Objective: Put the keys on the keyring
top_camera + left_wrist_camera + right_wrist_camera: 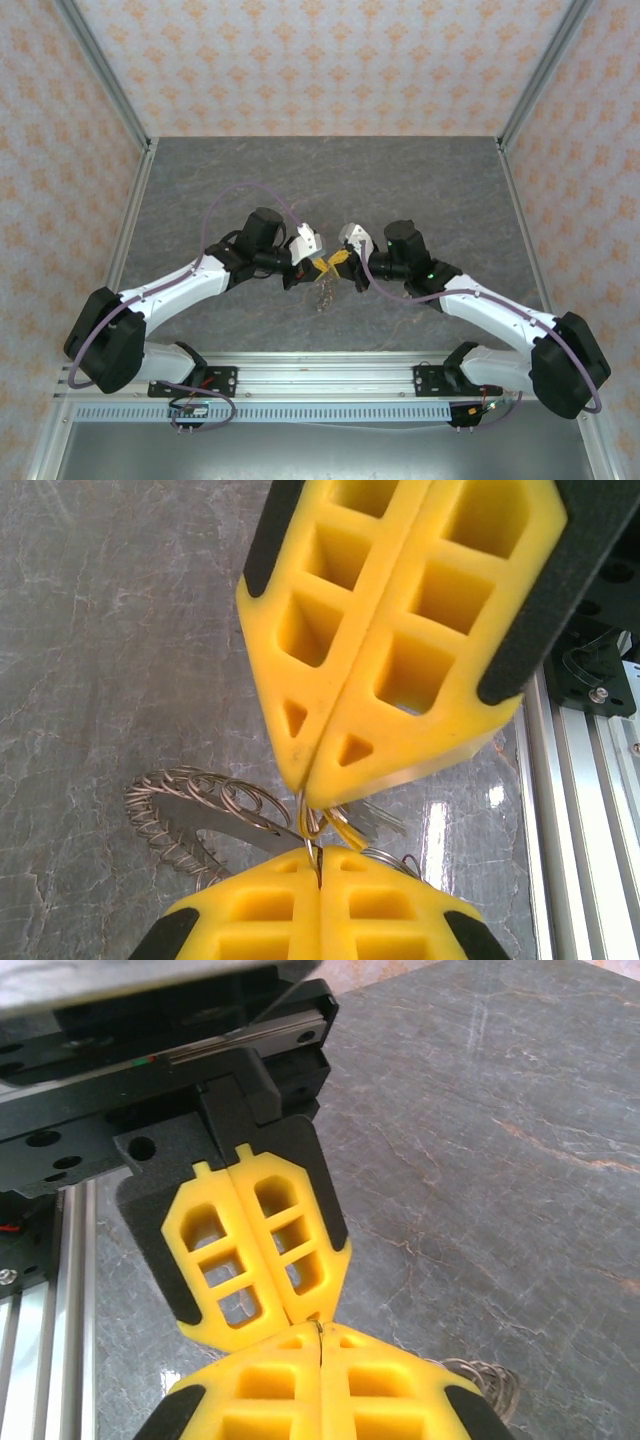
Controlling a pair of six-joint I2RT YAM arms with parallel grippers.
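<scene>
Rail: a silver aluminium rail (330,378) runs along the near edge of the counter and carries both arm bases.
Left gripper (320,858): yellow jaws clenched on a thin wire loop of the keyring.
Right gripper (305,785): jaws clenched, tip to tip with the left gripper and pinching the same wire.
Keyring (185,815): a grey-brown metal ring with a coiled rim, hanging just beside the tips at mid-counter.
Counter (420,190): dark grey, marbled and glossy.
Room: pale walls (330,60) with an orange floral print.
</scene>
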